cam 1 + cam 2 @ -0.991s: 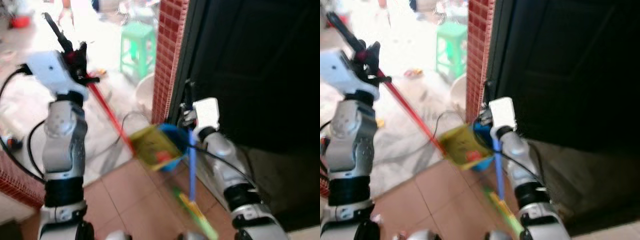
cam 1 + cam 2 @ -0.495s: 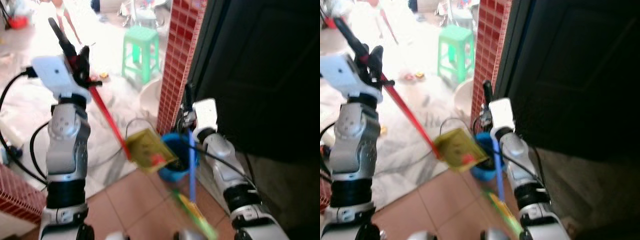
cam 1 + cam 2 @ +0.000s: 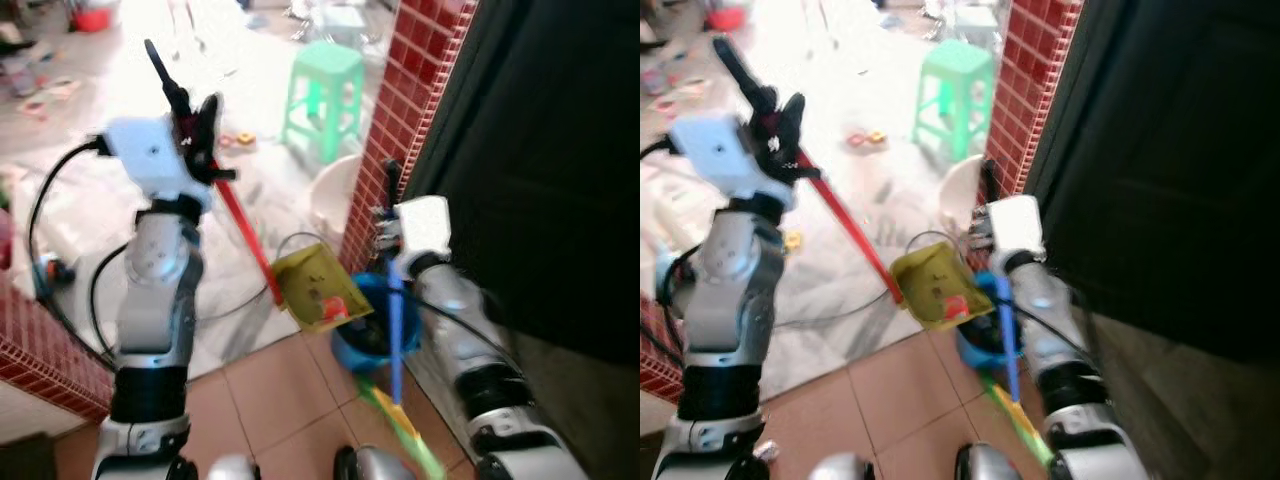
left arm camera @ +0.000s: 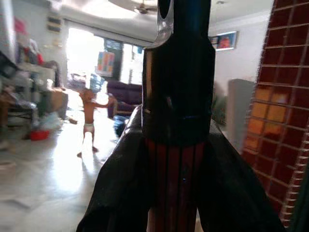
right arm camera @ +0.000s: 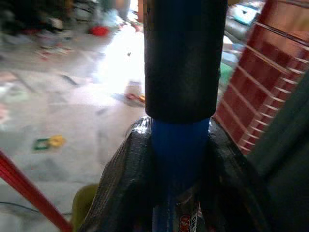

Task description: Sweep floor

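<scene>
A dark door [image 3: 560, 150] and a red brick pillar [image 3: 405, 110] are seen on the right of the scene, with a pale, sunlit floor [image 3: 90, 190] beyond and terracotta tiles [image 3: 270, 390] nearer the robot. A green stool [image 3: 322, 90] stands on the pale floor near the pillar, with a white basin [image 3: 335, 190] just beside the pillar's foot. A blue bucket [image 3: 365, 335] sits on the tiles at the base of the pillar.

The left hand [image 3: 195, 125] is raised high and is clamped around the red handle [image 3: 245, 235] of a yellow dustpan [image 3: 318, 288] — the pan hangs tilted in the air, just above the bucket's rim, with something small and red lying in it. The right hand [image 3: 392, 215] is closed around the blue handle [image 3: 396, 330] of a broom, whose green bristles [image 3: 405, 435] trail low over the tiles.

The step in hand is judged to be emptying the gathered dirt into the bucket. The pan would next need to be tipped further over the bucket's mouth, so that nothing is spilt on the tiles.

A person [image 4: 88, 121] is made out far off in the left wrist view.
</scene>
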`<state>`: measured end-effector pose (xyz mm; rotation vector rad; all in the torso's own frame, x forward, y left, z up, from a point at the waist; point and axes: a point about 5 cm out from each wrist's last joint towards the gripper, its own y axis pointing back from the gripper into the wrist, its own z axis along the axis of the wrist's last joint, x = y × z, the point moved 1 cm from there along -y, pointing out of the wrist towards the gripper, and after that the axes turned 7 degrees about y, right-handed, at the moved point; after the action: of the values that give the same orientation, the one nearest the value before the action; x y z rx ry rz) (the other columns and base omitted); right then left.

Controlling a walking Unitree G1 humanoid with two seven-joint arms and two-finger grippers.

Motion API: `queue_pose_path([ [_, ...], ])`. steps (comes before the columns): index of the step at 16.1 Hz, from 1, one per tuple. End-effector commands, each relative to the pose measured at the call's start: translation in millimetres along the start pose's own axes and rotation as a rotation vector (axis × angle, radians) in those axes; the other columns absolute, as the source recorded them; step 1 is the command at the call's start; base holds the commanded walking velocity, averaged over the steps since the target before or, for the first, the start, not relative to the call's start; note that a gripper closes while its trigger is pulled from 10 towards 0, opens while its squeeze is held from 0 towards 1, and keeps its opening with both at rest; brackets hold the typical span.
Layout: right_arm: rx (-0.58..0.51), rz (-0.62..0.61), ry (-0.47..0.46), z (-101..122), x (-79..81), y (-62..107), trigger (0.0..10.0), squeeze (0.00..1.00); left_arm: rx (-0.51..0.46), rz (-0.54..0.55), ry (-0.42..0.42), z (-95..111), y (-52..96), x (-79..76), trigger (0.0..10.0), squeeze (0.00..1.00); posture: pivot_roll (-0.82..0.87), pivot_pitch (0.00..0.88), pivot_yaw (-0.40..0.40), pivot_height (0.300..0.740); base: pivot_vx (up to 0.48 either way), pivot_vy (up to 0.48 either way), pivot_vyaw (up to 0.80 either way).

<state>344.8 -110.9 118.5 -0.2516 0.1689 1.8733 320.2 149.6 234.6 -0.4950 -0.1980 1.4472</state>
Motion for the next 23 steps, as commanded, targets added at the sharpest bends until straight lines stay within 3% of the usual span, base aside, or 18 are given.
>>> queue_pose_path([
  [1,-0.045,-0.038,-0.002,10.6,-11.3,-1.7,10.0,0.0,-0.077,-0.087,-0.034,15.0,-2.0,-17.7,10.0,0.0,-0.07,0.047,-0.011,0.74,0.0,0.0,0.0],
  [6,-0.056,-0.039,-0.002,14.1,-9.3,-5.2,10.0,0.0,-0.064,-0.184,0.007,5.9,-1.6,-42.3,10.0,0.0,-0.07,0.043,-0.01,0.74,0.0,0.0,0.0],
  [12,-0.076,-0.046,-0.009,18.6,-9.1,-8.1,10.0,0.0,-0.056,-0.379,-0.011,-5.2,4.3,-76.6,10.0,0.0,-0.07,0.041,-0.003,0.74,0.0,0.0,0.0],
  [14,-0.079,-0.049,-0.008,18.3,-9.5,-7.9,10.0,0.0,-0.059,-0.535,-0.046,-7.6,9.8,-95.9,10.0,0.0,-0.06,0.036,0.001,0.74,0.0,0.0,0.0],
  [17,-0.08,-0.055,-0.008,17.2,-10.0,-7.8,10.0,0.0,-0.04,-0.852,-0.096,-8.1,26.0,-125.6,10.0,0.0,-0.06,0.032,0.002,0.74,0.0,0.0,0.0],
  [19,-0.084,-0.051,-0.008,18.2,-8.8,-8.6,10.0,0.0,0.009,-0.982,-0.071,-10.7,35.2,-135.9,10.0,0.0,-0.06,0.025,0.001,0.74,0.0,0.0,0.0],
  [22,-0.088,-0.048,-0.007,18.2,-9.2,-9.3,10.0,0.0,0.032,-1.109,-0.095,-12.0,43.5,-144.0,10.0,0.0,-0.06,0.022,-0.008,0.74,0.0,0.0,0.0],
  [23,-0.089,-0.041,-0.002,18.5,-8.7,-10.0,10.0,0.0,0.034,-1.173,-0.143,-12.9,47.1,-146.7,10.0,0.0,-0.06,0.021,-0.011,0.74,0.0,0.0,0.0],
])
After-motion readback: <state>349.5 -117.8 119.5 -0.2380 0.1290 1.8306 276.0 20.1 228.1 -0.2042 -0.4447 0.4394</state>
